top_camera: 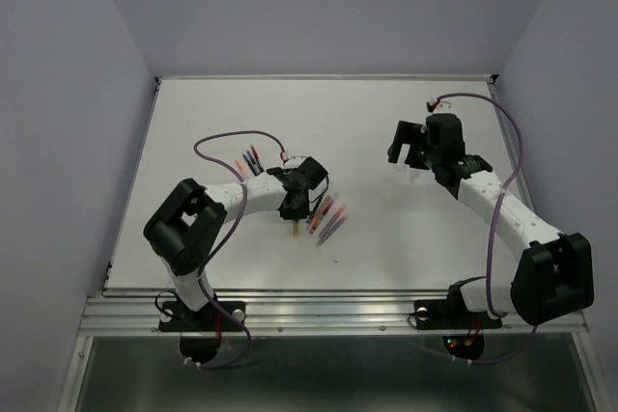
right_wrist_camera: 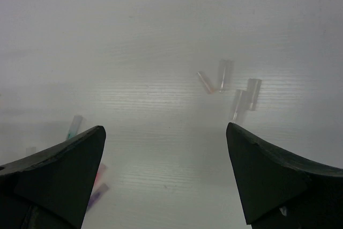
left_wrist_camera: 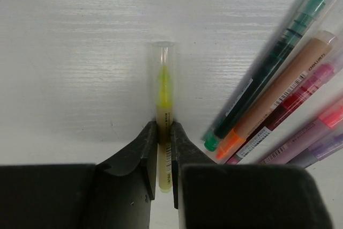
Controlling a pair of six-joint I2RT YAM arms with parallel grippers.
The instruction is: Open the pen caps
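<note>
My left gripper (top_camera: pixel 294 211) (left_wrist_camera: pixel 164 127) is shut on a thin yellow pen (left_wrist_camera: pixel 163 148) lying on the white table. The pen's short clear cap (left_wrist_camera: pixel 163 60) is on, over its yellow tip, beyond the fingertips. A fan of pens (top_camera: pixel 328 219) lies just right of it: green (left_wrist_camera: pixel 268 73), orange (left_wrist_camera: pixel 273 100), dark red, pink and purple, with green (left_wrist_camera: pixel 211 142) and orange (left_wrist_camera: pixel 228 146) ends near my fingers. My right gripper (top_camera: pixel 406 154) (right_wrist_camera: pixel 165 128) is open and empty, above the table at the right. Several loose short clear caps (right_wrist_camera: pixel 224 74) lie below it, blurred.
A second small group of pens (top_camera: pixel 249 161) lies at the back left of my left gripper. Blurred teal (right_wrist_camera: pixel 74 126) and pink-purple pieces (right_wrist_camera: pixel 98 185) lie by my right gripper's left finger. The table's back edge (top_camera: pixel 319 77) meets the wall.
</note>
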